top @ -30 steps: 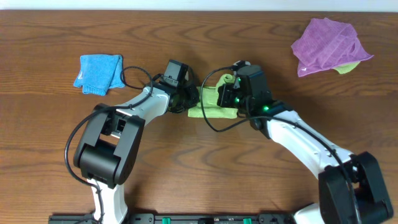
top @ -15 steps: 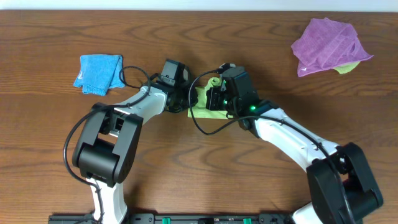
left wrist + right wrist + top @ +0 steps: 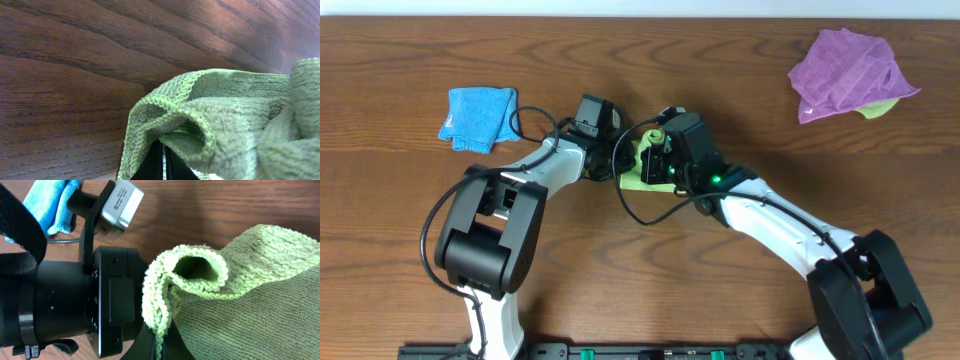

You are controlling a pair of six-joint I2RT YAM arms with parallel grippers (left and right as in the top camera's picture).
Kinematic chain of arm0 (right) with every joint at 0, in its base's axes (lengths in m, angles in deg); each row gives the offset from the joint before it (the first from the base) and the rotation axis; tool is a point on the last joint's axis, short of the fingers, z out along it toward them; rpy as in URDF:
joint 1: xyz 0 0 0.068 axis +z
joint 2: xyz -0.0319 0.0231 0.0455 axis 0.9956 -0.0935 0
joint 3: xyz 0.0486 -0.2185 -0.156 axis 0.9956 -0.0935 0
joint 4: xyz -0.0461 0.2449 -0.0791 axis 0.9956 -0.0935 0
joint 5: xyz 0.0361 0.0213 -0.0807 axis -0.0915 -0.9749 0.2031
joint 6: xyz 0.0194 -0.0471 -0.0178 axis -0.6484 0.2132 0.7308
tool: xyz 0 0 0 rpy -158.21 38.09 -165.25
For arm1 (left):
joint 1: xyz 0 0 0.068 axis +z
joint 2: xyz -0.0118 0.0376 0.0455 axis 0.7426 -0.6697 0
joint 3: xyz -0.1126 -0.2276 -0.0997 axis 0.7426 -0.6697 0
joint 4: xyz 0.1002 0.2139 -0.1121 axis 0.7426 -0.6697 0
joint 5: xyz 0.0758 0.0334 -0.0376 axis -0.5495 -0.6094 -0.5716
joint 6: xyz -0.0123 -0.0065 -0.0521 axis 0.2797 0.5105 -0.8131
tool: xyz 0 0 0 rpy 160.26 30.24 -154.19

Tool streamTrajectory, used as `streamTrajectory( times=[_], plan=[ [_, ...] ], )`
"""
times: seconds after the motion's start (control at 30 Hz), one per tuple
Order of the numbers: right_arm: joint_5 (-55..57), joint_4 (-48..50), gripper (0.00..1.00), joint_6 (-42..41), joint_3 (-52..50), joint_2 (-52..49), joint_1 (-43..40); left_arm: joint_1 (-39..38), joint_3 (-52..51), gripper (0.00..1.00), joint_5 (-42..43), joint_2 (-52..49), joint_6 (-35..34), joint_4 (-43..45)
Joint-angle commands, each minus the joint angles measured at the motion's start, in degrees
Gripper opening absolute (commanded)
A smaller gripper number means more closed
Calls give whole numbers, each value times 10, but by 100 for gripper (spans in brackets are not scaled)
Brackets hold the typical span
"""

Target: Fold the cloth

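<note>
The lime-green cloth [image 3: 642, 168] lies bunched at the table's middle, mostly hidden between the two arms. My left gripper [image 3: 617, 163] is shut on its left edge; in the left wrist view the hem [image 3: 200, 125] folds over the closed jaws [image 3: 163, 167]. My right gripper [image 3: 655, 168] is shut on a doubled hem of the cloth [image 3: 240, 300], pinched between its jaws [image 3: 157, 347]. The left wrist housing [image 3: 75, 305] sits close on the left in the right wrist view. No white tag shows.
A bright blue folded cloth [image 3: 478, 118] lies at the far left. A purple cloth [image 3: 848, 72] lies at the far right, with a bit of green cloth [image 3: 880, 107] under it. The blue cloth also shows in the right wrist view [image 3: 52, 205].
My right gripper has moved left with the cloth edge, toward the left gripper. The visible green patch has shrunk and shifted left. The left gripper has edged slightly left.
</note>
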Motion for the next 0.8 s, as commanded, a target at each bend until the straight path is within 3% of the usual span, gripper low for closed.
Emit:
streamTrajectory(
  times=[0.0, 0.4, 0.77],
  plan=[
    [8, 2, 1, -10, 15, -17, 10, 5, -13, 6, -1, -18, 15, -9],
    [8, 4, 1, -10, 15, -17, 12, 7, 37, 6, -45, 26, 100, -99],
    [8, 4, 1, -10, 15, -17, 25, 19, 55, 6, -64, 73, 118, -136]
  ],
)
